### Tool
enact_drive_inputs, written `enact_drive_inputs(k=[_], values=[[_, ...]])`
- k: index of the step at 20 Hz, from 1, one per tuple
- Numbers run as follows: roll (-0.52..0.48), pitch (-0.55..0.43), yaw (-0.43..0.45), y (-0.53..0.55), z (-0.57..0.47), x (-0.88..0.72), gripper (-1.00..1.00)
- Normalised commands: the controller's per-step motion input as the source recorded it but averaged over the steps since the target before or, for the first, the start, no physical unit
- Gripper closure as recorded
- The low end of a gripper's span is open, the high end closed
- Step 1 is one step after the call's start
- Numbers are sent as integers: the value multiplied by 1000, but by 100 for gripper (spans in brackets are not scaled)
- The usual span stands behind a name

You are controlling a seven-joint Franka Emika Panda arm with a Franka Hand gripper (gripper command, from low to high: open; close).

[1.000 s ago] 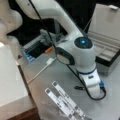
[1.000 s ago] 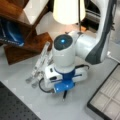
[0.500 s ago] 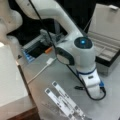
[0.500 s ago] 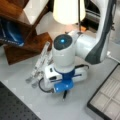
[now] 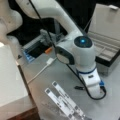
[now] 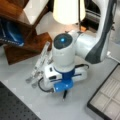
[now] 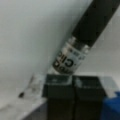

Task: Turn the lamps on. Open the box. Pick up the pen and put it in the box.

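Note:
The box stands open in both front views, its lid (image 5: 107, 22) raised and its beige compartments (image 6: 107, 97) showing. Low over the table, my gripper (image 7: 73, 80) is shut beside the pen (image 7: 87, 32), a black barrel with a silvery printed band that lies just beyond the tips of the dark fingers (image 7: 58, 86). A short black end of the pen (image 5: 78, 87) sticks out beside the white hand in a front view. The pen (image 6: 65, 94) also pokes out below the blue part of the gripper (image 6: 64, 86). The lamp shade (image 6: 68, 11) glows bright.
Two long white strips (image 5: 65, 100) lie on the table close to the hand, and these white strips (image 6: 40, 65) show in both front views. A white cable (image 5: 42, 70) runs across the table. A wooden shelf (image 6: 25, 37) stands behind, and a black mat (image 6: 15, 107) lies at the table's near left.

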Motion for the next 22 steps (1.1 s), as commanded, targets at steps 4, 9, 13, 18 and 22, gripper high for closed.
enact_drive_inputs(k=[4, 9, 13, 18, 22], values=[[-154, -34, 23, 75, -1, -83, -100], [-145, -31, 18, 92, 5, -85, -100], [-140, -27, 17, 107, 14, -82, -100], [-141, -20, 11, 109, 11, -87, -100], [-139, -25, 3, 105, -38, -74, -100]])
